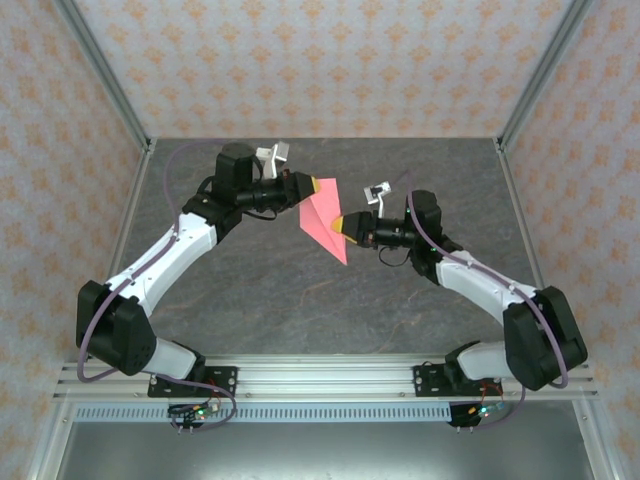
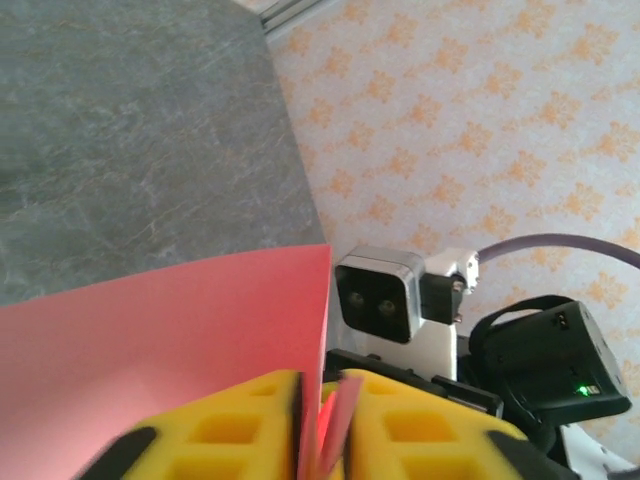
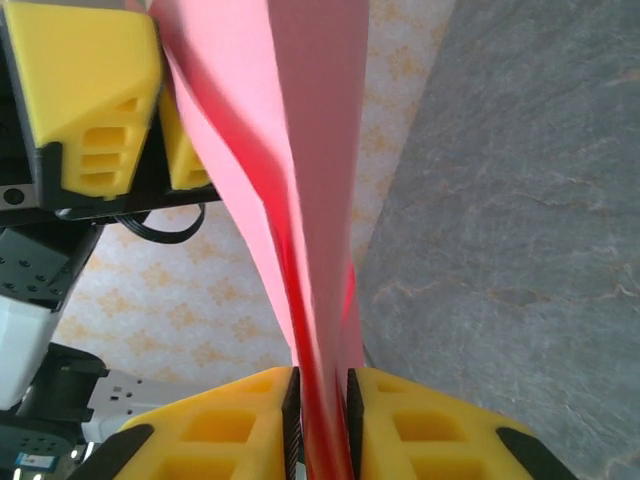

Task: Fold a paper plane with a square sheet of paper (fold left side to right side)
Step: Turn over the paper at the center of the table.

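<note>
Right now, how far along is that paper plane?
Done: the pink paper is folded into a narrow pointed shape. In hand: the right pincer pinches its layers near the middle, and one end sits in the left pincer, above the table. Left: probably final creases; the layers gape loosely.

My overhead view is bright, even and sharp with barely any shadow, while in both wrist views the pink paper (image 3: 310, 150) and my yellow fingertips (image 3: 220, 430) blur softly along the bottom edge.
</note>
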Controlling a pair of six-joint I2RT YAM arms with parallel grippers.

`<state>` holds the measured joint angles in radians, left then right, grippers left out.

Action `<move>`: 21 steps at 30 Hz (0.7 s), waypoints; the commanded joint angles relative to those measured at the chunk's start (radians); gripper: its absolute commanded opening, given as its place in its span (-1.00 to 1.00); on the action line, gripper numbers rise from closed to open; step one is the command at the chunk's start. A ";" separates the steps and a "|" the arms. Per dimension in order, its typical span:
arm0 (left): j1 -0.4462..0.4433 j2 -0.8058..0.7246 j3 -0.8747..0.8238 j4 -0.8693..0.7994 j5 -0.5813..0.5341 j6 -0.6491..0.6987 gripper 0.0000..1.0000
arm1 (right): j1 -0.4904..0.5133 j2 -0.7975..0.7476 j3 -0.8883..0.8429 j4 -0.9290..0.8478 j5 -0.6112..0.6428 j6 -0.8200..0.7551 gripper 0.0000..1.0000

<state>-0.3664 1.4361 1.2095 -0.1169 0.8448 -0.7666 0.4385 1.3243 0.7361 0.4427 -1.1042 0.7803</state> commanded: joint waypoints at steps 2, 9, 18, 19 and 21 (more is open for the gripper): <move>0.010 -0.049 0.033 -0.172 -0.094 0.114 -0.22 | 0.006 -0.058 0.071 -0.241 0.056 -0.186 -0.63; 0.015 -0.181 0.028 -0.382 -0.426 0.264 0.19 | 0.024 -0.085 0.194 -0.706 0.300 -0.474 -0.85; 0.015 -0.435 -0.153 -0.348 -0.689 0.268 0.23 | 0.290 0.009 0.451 -1.208 1.142 -0.668 -0.91; 0.015 -0.466 -0.171 -0.345 -0.723 0.262 0.24 | 0.325 0.047 0.485 -1.254 1.241 -0.665 -0.92; 0.015 -0.528 -0.202 -0.343 -0.788 0.250 0.28 | 0.383 0.136 0.555 -1.342 1.411 -0.655 -0.92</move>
<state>-0.3573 0.9649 1.0435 -0.4572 0.2111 -0.5220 0.7670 1.3739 1.2270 -0.6758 -0.0849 0.1703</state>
